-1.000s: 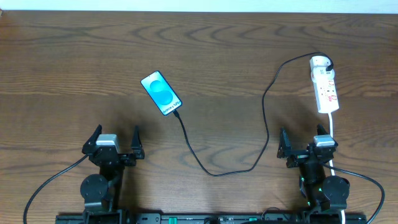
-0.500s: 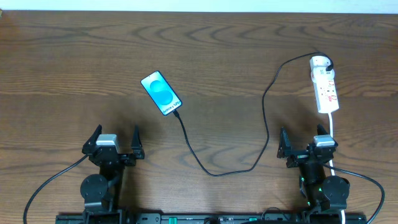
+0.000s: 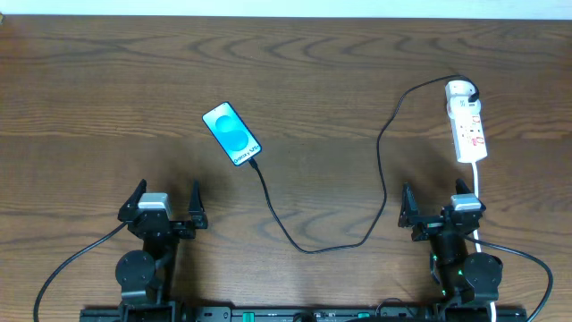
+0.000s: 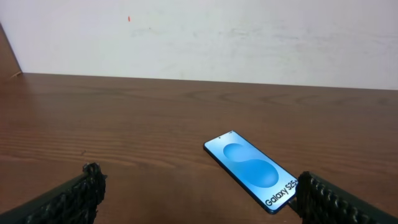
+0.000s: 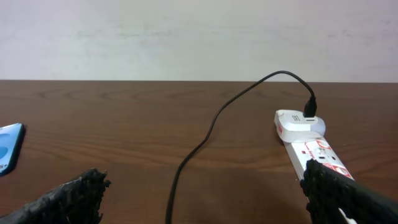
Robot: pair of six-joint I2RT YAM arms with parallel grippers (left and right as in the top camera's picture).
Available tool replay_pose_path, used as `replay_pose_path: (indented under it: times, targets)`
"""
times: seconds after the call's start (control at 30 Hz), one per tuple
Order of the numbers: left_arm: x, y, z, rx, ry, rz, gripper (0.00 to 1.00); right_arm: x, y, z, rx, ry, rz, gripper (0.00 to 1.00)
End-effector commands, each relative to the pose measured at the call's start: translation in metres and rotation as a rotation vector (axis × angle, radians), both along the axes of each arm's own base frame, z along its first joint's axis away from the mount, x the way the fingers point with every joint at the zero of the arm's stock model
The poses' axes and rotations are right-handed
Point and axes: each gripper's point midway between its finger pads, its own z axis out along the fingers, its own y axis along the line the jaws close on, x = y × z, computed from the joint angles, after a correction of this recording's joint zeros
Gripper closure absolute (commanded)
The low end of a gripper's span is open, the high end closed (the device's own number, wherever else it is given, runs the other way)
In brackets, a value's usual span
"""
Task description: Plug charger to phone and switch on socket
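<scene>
Left gripper (image 3: 168,190) and right gripper (image 3: 433,191) sit with jaws spread wide, holding nothing, above the wooden table (image 3: 89,89); the phone (image 3: 231,134) lies ahead and right of the left gripper, the socket (image 3: 467,125) just ahead of the right, the charger (image 3: 308,249) looping between, its tip at the phone's near end

1 ea phone (image 3: 231,133), charger (image 3: 308,249), socket (image 3: 468,125); 2 grippers: left gripper (image 3: 168,188), right gripper (image 3: 433,191).

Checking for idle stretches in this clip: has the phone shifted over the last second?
No. In the overhead view the phone lies at the same angle and spot relative to the socket as before.
</scene>
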Motion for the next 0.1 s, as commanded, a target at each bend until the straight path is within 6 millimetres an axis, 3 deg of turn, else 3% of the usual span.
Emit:
replay_pose_path:
  times: [0.0, 0.07]
  targets:
    - [-0.0006, -0.001, -0.0159, 0.006, 0.047, -0.005, 0.01, -0.0003, 0.0, -0.0005, -0.018, -0.003, 0.0, 0.01]
    - [-0.0006, -0.001, -0.0159, 0.006, 0.047, -0.005, 0.01, -0.0003, 0.0, -0.0005, -0.018, -0.003, 0.0, 0.01]
